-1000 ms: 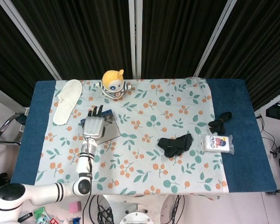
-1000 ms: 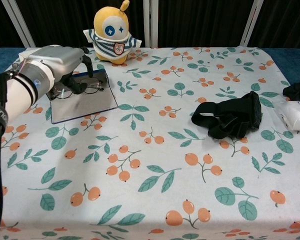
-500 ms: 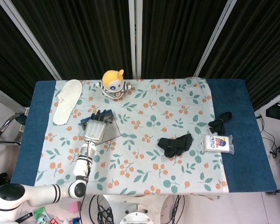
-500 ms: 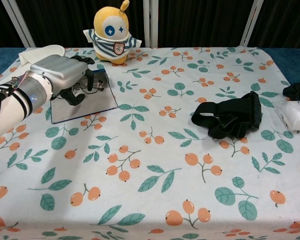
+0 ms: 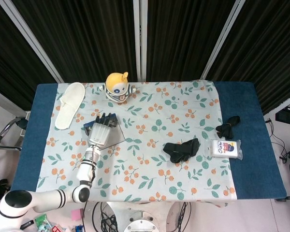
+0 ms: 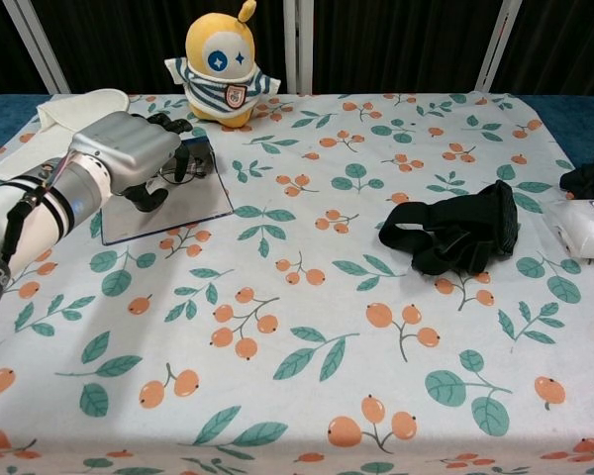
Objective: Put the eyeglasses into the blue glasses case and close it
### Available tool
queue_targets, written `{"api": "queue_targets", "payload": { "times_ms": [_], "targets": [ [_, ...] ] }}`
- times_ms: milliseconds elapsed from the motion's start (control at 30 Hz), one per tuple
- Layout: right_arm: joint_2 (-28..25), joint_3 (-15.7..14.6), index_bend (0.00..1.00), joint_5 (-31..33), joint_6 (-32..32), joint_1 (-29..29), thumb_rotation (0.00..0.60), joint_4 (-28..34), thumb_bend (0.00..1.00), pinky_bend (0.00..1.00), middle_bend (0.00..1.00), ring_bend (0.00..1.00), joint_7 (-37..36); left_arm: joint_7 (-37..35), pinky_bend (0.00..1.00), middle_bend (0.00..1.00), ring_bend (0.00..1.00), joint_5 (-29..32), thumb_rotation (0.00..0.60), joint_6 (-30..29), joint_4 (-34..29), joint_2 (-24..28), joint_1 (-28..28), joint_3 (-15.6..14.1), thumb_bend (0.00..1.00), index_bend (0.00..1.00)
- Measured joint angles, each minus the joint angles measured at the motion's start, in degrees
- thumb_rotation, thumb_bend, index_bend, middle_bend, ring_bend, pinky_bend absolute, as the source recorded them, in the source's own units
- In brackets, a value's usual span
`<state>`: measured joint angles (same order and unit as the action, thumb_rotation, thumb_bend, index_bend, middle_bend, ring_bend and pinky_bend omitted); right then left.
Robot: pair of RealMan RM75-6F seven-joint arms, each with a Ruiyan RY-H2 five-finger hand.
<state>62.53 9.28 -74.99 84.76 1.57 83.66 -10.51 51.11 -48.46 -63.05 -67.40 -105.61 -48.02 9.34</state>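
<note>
Fingers: the left hand's fingers (image 6: 178, 148) curl down over the eyeglasses (image 6: 181, 168); whether they actually pinch the frame or only hover on it I cannot tell.
Left hand: the left hand (image 6: 129, 153) sits palm-down above the open case, its forearm running toward the near left corner of the table; in the head view it (image 5: 100, 132) covers most of the case.
Eyeglasses: dark thin-rimmed pair, lying on the blue glasses case (image 6: 193, 203), at its far end, half hidden under the hand.
Case: open and flat on the floral tablecloth (image 6: 307, 317), just in front of the yellow plush toy (image 6: 222, 61); its lid looks still unfolded.
Handling: likely light, rigid but fragile, with slippery lenses; best taken at the bridge or a temple arm, not by the glass. The case lid probably wants a steady push along its free edge.
Right hand: not visible in either view.
Surroundings: a white slipper (image 6: 54, 114) to the left, a black glove (image 6: 455, 233) mid-right, a white packet (image 6: 584, 226) at the right edge.
</note>
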Motion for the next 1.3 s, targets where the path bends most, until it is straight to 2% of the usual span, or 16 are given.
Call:
{"api": "queue_targets", "payload": {
  "times_ms": [367,667,733,833,1033,1233,1300],
  "targets": [
    [-0.27,0.19,0.00,0.02,0.12,-0.05,0.600,0.37,0.24,0.00,0.00,0.00,0.14,1.93,0.14,0.00,0.00,1.64,0.600,2.06,4.13,-0.06,-0.62,1.39,0.45,0.37],
    [-0.04,0.03,0.00,-0.35,0.01,-0.24,0.600,0.43,0.24,0.00,0.00,0.00,0.43,0.78,0.14,0.00,0.00,-0.15,0.600,0.28,-0.68,2.15,0.82,1.05,0.44,0.34],
    [-0.02,0.02,0.00,-0.40,0.14,-0.22,0.600,0.49,0.24,0.00,0.00,0.00,0.50,0.03,0.14,0.00,0.00,-0.56,0.600,-0.26,-3.08,2.89,1.43,0.94,0.41,0.33],
    [-0.02,0.04,0.00,-0.39,0.26,-0.18,0.600,0.53,0.24,0.00,0.00,0.00,0.54,-1.05,0.14,0.00,0.00,-1.03,0.600,-1.20,-7.24,4.14,2.48,0.76,0.30,0.32],
    [0.22,-0.19,0.00,-0.59,0.27,-0.15,0.600,0.51,0.24,0.00,0.00,0.00,0.74,-2.40,0.14,0.00,0.00,-0.73,0.600,-2.67,-14.78,6.59,4.55,0.32,0.21,0.32],
    [0.44,-0.16,0.00,-0.54,0.40,-0.14,0.600,0.36,0.24,0.00,0.00,0.00,0.89,-2.82,0.14,0.00,0.00,1.45,0.595,-2.43,-15.85,6.87,5.36,-0.08,0.16,0.31],
    [0.46,-0.12,0.00,-0.41,0.35,-0.15,0.600,0.37,0.24,0.00,0.00,0.00,0.93,-3.14,0.14,0.00,0.00,2.07,0.558,-2.05,-15.74,6.72,5.43,-0.02,0.14,0.31]
  ]
}}
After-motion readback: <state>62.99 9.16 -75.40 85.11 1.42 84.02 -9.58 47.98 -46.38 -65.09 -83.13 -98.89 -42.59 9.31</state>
